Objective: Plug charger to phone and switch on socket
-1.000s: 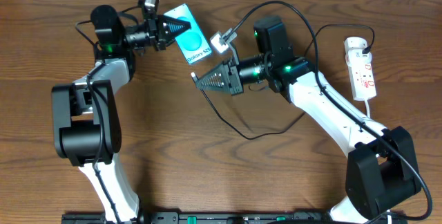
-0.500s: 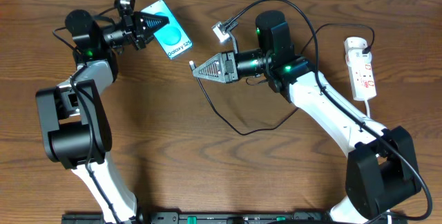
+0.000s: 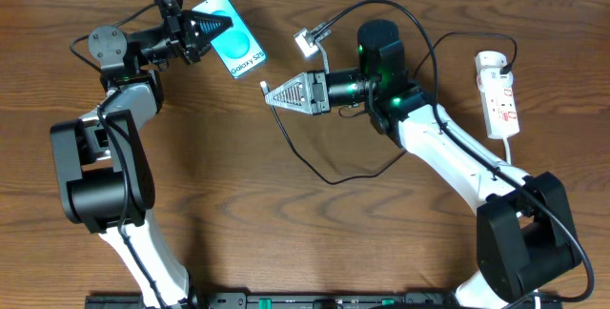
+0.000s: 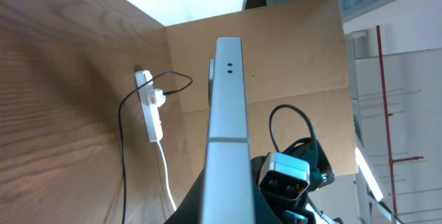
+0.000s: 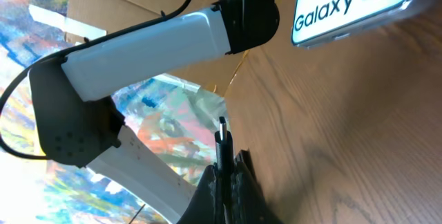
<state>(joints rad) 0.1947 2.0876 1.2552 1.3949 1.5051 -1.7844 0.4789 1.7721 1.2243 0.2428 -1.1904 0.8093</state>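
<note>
2 grippers closed, phone and charger tip near each other but apart.
Your left gripper [image 3: 212, 30] clamps the phone [image 3: 238, 50] at 11 o'clock above the table [image 3: 286, 242], screen facing up. Your right gripper [image 3: 271, 97] pinches the charger [image 3: 264, 86] by its tip, at 4 o'clock from the phone. The socket [image 3: 498, 94] lies at 3 o'clock.

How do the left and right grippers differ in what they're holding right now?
The left gripper is shut on the phone, its lit screen facing up; the right gripper is shut on the charger, plug tip sticking out. The left grips a wide flat slab, the right a thin plug. Both are shut and point roughly toward each other.
</note>
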